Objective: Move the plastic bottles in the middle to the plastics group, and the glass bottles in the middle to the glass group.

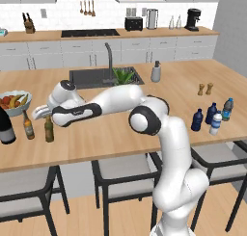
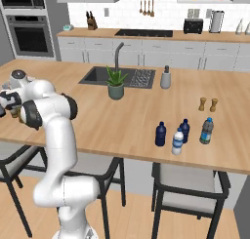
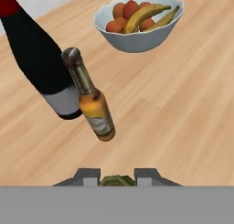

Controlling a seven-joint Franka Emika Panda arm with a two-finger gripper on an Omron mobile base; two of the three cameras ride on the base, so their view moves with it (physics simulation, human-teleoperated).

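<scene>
Standing rightward, four plastic bottles (image 1: 212,117) (two dark blue, two clear).

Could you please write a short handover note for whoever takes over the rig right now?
Gripper: over the left end of the counter, fingers either side of the olive-green beer bottle's top; grip cannot be confirmed.
That bottle stands on the counter beside the amber-brown bottle and the wine bottle, near the fruit bowl.
At the right end, four plastic bottles stand together: two dark blue, the white-capped one, the blue-capped one.
Done: plastics look grouped; green bottle is at the glass group.
Left: release if held, then retract.
</scene>
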